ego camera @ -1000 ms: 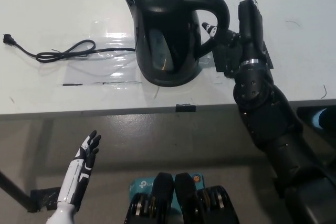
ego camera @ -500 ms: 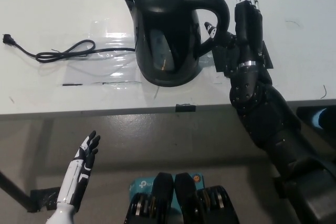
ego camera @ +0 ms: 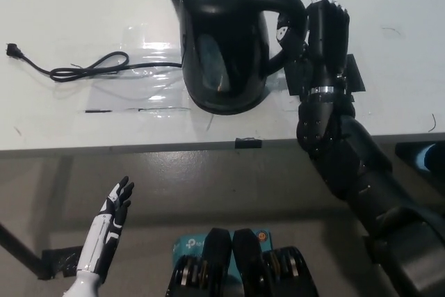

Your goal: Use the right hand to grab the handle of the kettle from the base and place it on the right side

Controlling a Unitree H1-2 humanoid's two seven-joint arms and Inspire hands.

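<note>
Tabletop [ego camera: 83, 5]: robot hand [ego camera: 316, 15] now nearer handle [ego camera: 281, 1]

One black kettle [ego camera: 224, 39] is seen at twelve o'clock on one white table [ego camera: 83, 5]. One black power cord [ego camera: 76, 69] is laid at ten o'clock. Two robot hands are counted: one black right hand [ego camera: 318, 15] at one o'clock and one white left hand [ego camera: 115, 203] at seven o'clock.
</note>
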